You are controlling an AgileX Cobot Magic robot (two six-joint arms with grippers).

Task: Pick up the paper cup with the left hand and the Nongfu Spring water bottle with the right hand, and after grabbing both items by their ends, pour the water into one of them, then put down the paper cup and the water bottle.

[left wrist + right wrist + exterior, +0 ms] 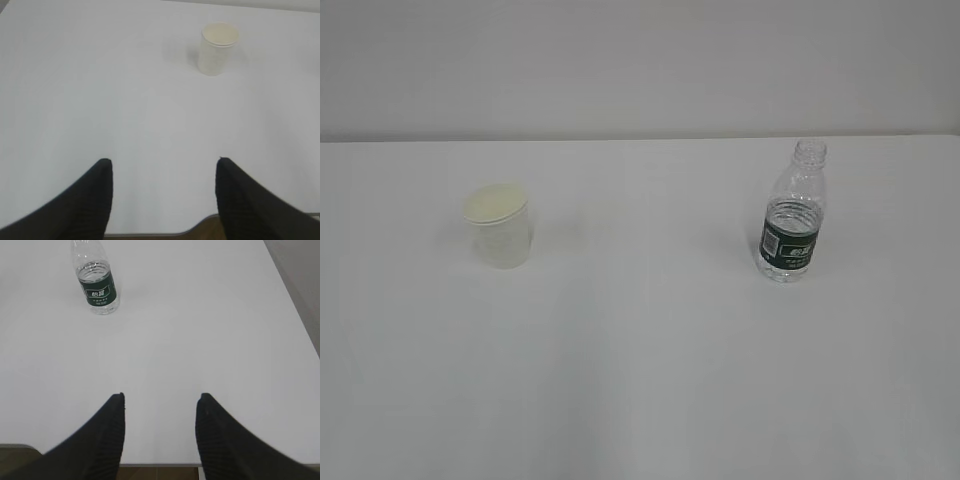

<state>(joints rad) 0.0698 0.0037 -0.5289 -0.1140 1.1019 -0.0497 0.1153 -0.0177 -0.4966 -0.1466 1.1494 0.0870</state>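
White bench (640,380) is filling nearly every view, with a pale wall running behind its far edge in the exterior view.

Starting at the left claw (164,162): its two black fingers (90,200) are standing well apart, with nothing between them, hovering near the bench's front edge, where a strip of brown is showing below the white top. The cup (218,48) is standing upright well ahead of this claw and off to the right of its centre line, apart from both fingers. Its rolled rim is facing up and its inside is looking pale cream.

The right claw (161,396) is likewise spread, its black fingers (102,440) holding nothing, also poised over the front edge of the bench. The bottle (96,282) is standing upright well ahead of it and to the left of its centre line, clear of both fingers. It is showing a clear ribbed body and a dark green label with white print; its top is running out of the right wrist view.

Seen from the exterior view, neither arm is reaching into the picture. The cup (499,226) is sitting on the left half of the bench and the bottle (793,212) on the right half, well apart from each other, both upright. The bottle's neck is showing no cap, and the bottle is standing taller than the cup.
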